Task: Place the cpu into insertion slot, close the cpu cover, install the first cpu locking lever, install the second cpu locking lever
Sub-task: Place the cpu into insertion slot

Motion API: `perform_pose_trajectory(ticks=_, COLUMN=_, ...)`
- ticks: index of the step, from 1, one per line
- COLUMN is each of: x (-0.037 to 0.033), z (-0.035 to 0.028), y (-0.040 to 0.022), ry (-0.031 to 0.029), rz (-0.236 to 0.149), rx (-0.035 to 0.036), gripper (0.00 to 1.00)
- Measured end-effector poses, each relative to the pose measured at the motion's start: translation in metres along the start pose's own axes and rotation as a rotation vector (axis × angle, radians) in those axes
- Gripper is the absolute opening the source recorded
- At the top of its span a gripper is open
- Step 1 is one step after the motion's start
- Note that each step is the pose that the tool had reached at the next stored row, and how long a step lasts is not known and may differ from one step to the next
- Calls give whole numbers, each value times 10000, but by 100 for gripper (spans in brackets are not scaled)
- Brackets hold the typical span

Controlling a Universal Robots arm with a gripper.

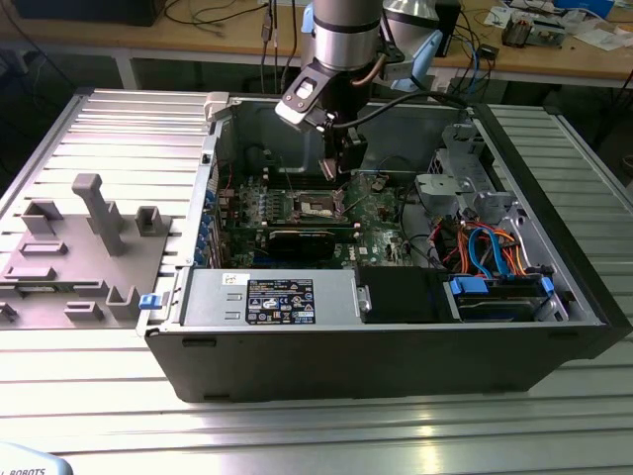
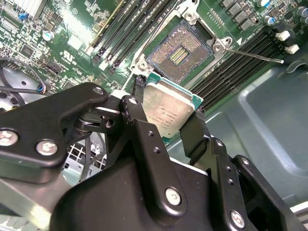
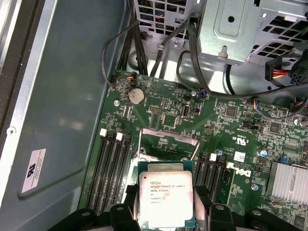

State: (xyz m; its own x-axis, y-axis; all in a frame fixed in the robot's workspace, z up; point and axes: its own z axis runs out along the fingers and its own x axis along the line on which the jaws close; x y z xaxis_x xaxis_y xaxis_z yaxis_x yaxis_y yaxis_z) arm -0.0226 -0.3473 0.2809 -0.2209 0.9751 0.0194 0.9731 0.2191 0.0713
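My gripper (image 2: 168, 98) is shut on the cpu (image 2: 169, 109), a flat silver-topped chip with a green rim, gripped at two opposite edges by black fingers (image 2: 193, 130). The chip hangs just above the green circuit board, close to the insertion slot (image 2: 179, 54), which lies open with its gold contact field showing. In the first wrist view the cpu (image 3: 166, 195) covers most of the slot, and the cpu cover (image 3: 168, 131) stands raised behind it. A thin locking lever (image 2: 255, 55) sticks out free beside the slot. In the exterior view the gripper (image 1: 341, 168) hangs inside the case over the slot (image 1: 318, 206).
The open computer case (image 1: 396, 336) walls in the board. Black memory slots (image 2: 231, 67) flank the slot on both sides. A metal drive cage (image 3: 240, 29) and black cables (image 3: 144, 43) sit near the board's edge. A grey fixture (image 1: 89, 247) stands on the exterior view's left.
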Motion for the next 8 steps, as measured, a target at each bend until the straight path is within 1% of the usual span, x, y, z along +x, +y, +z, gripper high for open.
perform_pose_trajectory(ticks=8, x=0, z=8, y=-1, ry=-27, rz=380, rx=-7, gripper=54)
